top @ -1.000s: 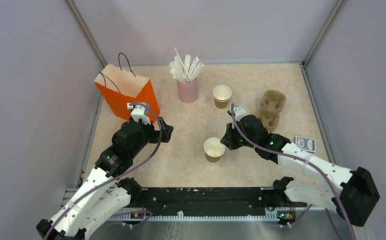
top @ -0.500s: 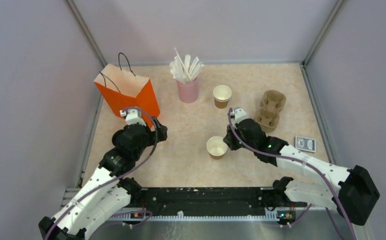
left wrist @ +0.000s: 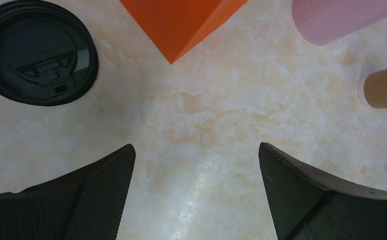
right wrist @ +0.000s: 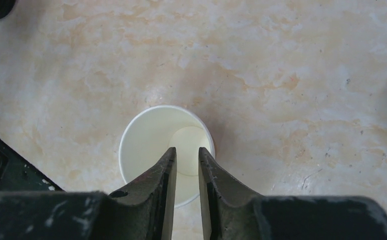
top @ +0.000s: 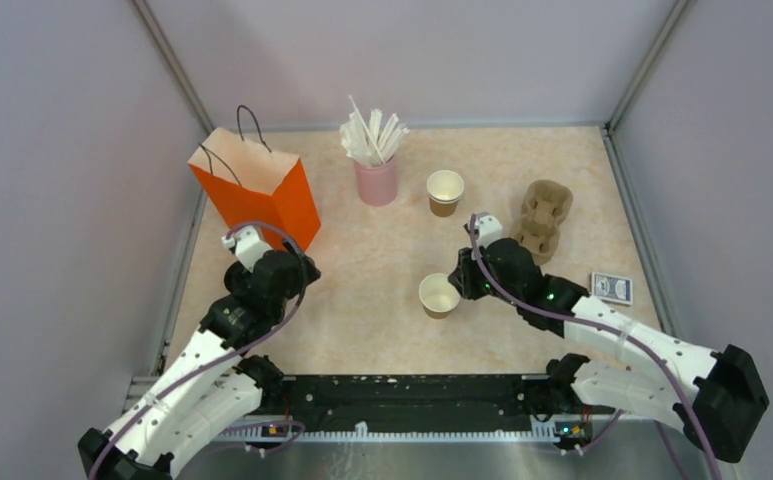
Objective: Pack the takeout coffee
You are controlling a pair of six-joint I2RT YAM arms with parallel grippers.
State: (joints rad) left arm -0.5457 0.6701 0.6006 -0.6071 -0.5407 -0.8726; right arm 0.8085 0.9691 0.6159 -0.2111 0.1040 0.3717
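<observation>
Hovering low over the table (top: 362,335), the left gripper (left wrist: 195,150) points down at bare marbled surface with its fingers spread wide and nothing between them. In the left wrist view a black lid (left wrist: 37,50) lies flat on the table ahead and to the left of those fingers, apart from them. A corner of the orange bag (left wrist: 181,25) stands just beyond, with the pink cup of straws (left wrist: 341,20) farther right.

The right gripper (right wrist: 187,150) is at the near paper cup (top: 440,295), which stands upright and lidless at mid-table, its white inside showing. The two fingertips reach across the cup's near rim and over its mouth. They stand only a narrow slit apart, and the cup's inside shows through the slit. Nothing visible is pinched between them. Contact with the rim cannot be told.

The far paper cup (top: 444,192), also upright and lidless, sits just right of the pink cup, well behind the near one. The pulp cup carrier (top: 542,215) lies to the right of it, empty of cups. A small blue box (top: 612,288) rests near the table's right edge. The orange bag stands upright at the back left.
</observation>
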